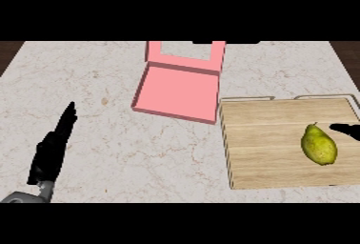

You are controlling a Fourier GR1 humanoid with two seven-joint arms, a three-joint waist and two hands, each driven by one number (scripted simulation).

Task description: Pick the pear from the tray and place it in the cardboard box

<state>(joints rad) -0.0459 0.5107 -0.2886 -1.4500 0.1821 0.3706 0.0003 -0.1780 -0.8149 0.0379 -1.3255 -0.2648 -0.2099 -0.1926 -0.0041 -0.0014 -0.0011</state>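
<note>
Left hand: near left of the counter, fingers straight and together, pointing far, holding nothing; at rest.
Counter: pale marbled stone under everything.
Box: pink, shallow, open, lid tipped back on the far side; middle far, just left of the tray's far left corner, perhaps touching it.
Tray: light wood, flat, low rim, two wire handles on the far edge; right side.
Pear: lying on its side on the right part of the tray, stem pointing far, well apart from the box.
Pear, look: yellow-green, speckled, narrow at the stem end, fuller at the near end.
Pear, handling: likely light and stiff under the skin; smooth and rounded, so apt to roll or slip; easily bruised.
Pear, hold: best taken from both sides across the fuller near half.
Right hand: only a dark tip at the right edge, just right of the pear's stem end; open or closed impossible to tell.
</note>
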